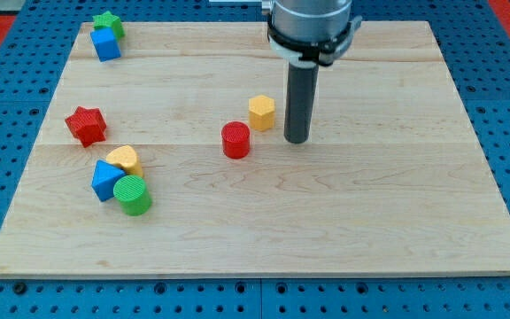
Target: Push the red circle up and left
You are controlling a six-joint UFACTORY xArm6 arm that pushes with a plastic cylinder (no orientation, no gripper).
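You have the red plastic circle block [235, 140] sitting near the middle of the pale wooden board [370, 221], with the yellow hexagon block [261, 112] just beside it, up and to the view's right. My tip [296, 139] rests on the board to the view's right of the red circle, near it but apart, and just right of the yellow hexagon. The rod carries no jaws, so there is nothing to open or close.

Toward the view's left you see a red star block [86, 125]. Below it, a yellow block [125, 160], possibly heart-shaped, a blue block [106, 180] and a green cylinder [133, 195] cluster together, touching. At the top left corner, a green star block [109, 23] sits against a blue cube [105, 44].
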